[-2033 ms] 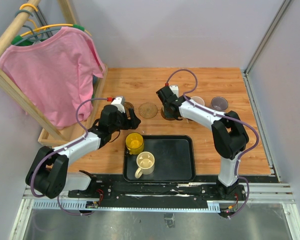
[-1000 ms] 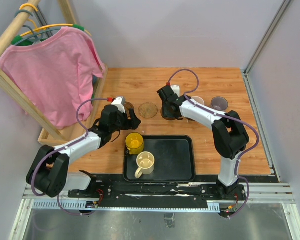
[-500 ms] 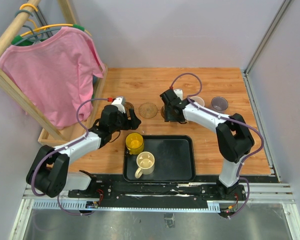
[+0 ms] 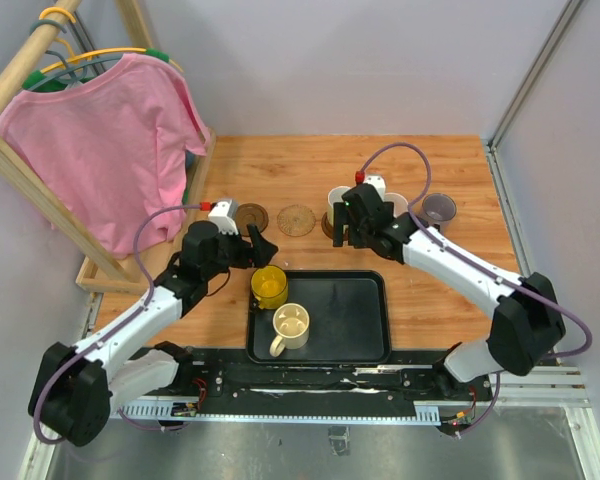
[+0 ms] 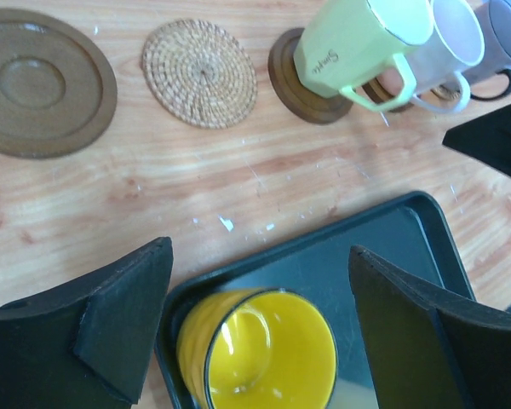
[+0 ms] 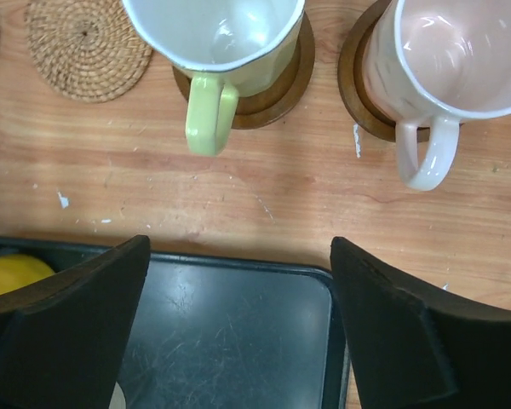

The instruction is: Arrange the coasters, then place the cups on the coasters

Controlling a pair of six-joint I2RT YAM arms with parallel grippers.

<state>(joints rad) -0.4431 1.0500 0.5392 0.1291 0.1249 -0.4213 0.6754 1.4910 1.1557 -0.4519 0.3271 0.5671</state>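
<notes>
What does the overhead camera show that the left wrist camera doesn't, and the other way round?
Only overhead: the pink shirt on its wooden rack, the cream cup, and the whole left arm and right arm. Only the left wrist: the woven texture of the tan coaster and the lettering on the pale green cup. Both: the yellow cup in the black tray.
</notes>
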